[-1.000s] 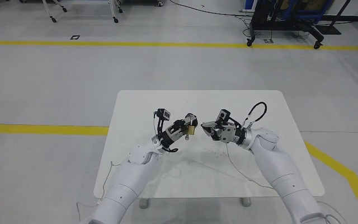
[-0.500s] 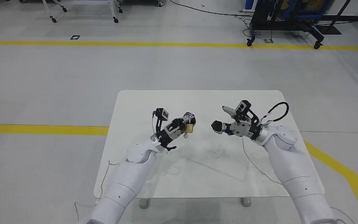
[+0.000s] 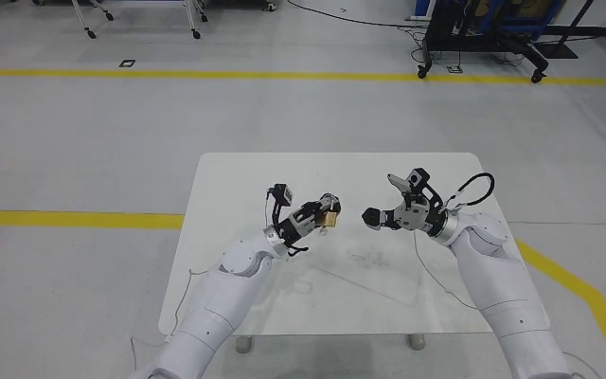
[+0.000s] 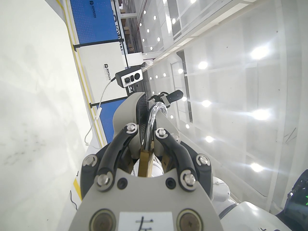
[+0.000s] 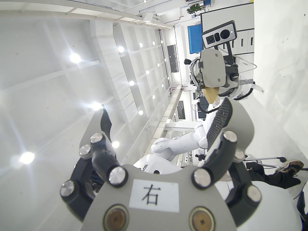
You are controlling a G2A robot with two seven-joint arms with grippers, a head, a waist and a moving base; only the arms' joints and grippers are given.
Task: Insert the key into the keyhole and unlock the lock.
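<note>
Top view, left claw: my left claw [image 3: 326, 214] is clamped on the lock [image 3: 329, 220] and holds it up above the table [image 3: 246, 180].
Top view, right claw: my right claw [image 3: 372, 217] hangs near, facing the lock across a small gap.
Left wrist view, lock: the brass body sits deep between my fingers. The shackle [image 4: 154, 116] runs out along them, away from the wrist, so the long axis follows the left claw.
Right wrist view, right claw: fingers apart, nothing between them.
Right wrist view, lock: ahead, beyond my fingertips, a brass corner pokes out of the left claw.
Key and keyhole: the key already sits in the lock, its bow showing below the brass body.
Next move: the left claw is the one to open, I judge.
</note>
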